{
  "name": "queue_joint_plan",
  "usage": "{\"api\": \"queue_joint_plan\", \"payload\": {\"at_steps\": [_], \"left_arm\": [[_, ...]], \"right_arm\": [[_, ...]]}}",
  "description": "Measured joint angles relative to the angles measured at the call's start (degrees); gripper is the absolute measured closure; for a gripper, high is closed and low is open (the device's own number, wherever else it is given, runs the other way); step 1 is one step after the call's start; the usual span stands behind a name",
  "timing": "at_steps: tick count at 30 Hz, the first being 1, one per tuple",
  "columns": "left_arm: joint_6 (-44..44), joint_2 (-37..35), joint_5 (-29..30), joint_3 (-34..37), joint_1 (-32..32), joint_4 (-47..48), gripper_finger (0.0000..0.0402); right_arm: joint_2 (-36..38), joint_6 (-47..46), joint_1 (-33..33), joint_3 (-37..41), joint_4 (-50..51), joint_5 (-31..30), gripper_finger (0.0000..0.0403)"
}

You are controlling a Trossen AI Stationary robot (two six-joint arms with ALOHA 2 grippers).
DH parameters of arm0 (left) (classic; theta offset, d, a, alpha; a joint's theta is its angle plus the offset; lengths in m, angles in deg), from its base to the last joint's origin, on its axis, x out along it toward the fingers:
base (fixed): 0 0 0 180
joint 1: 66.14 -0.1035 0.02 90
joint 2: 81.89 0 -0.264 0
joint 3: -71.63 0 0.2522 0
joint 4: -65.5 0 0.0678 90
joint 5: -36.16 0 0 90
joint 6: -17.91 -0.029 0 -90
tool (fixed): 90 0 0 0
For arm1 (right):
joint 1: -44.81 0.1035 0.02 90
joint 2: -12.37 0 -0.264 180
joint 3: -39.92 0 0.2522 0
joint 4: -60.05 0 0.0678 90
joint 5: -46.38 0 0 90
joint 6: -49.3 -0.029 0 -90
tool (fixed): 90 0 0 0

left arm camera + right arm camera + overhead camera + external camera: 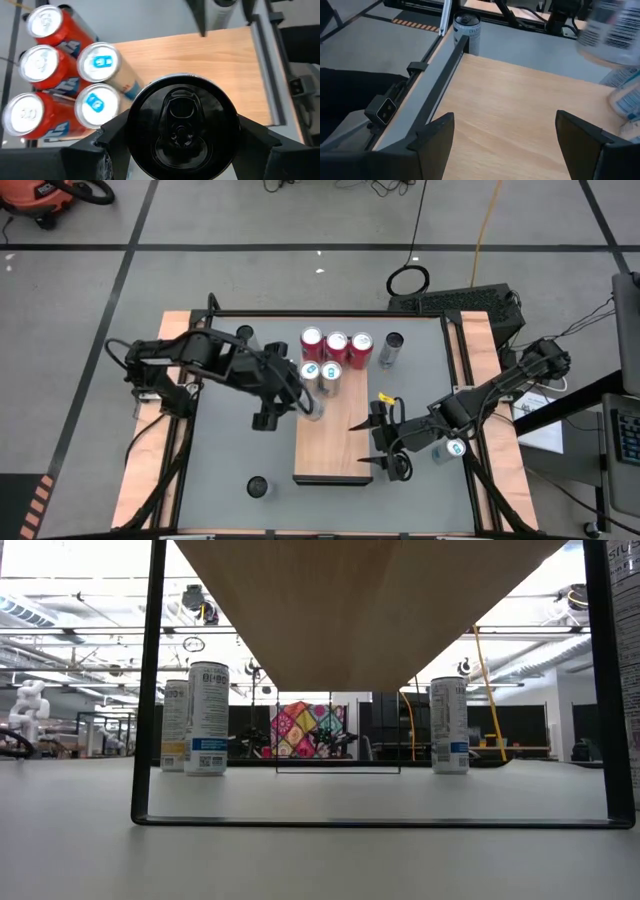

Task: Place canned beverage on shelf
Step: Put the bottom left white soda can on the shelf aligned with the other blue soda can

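Note:
The shelf (340, 445), a wood-grain board on a dark frame, stands mid-table. At its far end stand three red cans (337, 343) and two white cans with blue tops (320, 373). My left gripper (305, 405) is shut on a black-topped can (182, 125) over the shelf's left part, near the white cans. My right gripper (375, 442) hangs open over the shelf's right edge, nothing between its fingers (437, 135). The low view looks under the shelf (370, 600) and shows no gripper. My left gripper pinches the can's side wall just under the top rim (135, 125) between its two fingers (112, 137), one on each side. The fingers come from the table's left, slanting down. The can stays upright, top up; in the right wrist view it (615, 30) shows above the board.
A dark can (391, 350) stands on the grey table right of the red cans. Another can (258, 487) stands near the front left, and one (450, 448) beside my right arm. The shelf's near half (520, 110) is bare wood.

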Motion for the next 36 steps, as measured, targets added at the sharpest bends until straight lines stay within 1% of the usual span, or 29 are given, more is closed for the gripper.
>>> {"api": "queue_joint_plan", "payload": {"at_steps": [13,17,29,36], "left_arm": [[-0.2,4.3,2.1,0.0,0.0,2.7,0.0151],[-0.3,5.7,1.9,0.0,0.1,3.1,0.0151],[-0.2,5.9,1.9,0.0,-0.3,3.3,0.0151],[-0.2,7.8,1.2,0.5,-0.4,4.6,0.0151]], "right_arm": [[0.0,-0.1,0.0,0.0,0.5,0.1,0.0117],[0.0,-0.4,0.1,0.0,0.5,0.1,0.0117],[0.0,-0.5,1.9,0.0,0.4,0.1,0.0117],[0.0,-0.5,1.9,0.0,0.2,0.1,0.0117]]}}
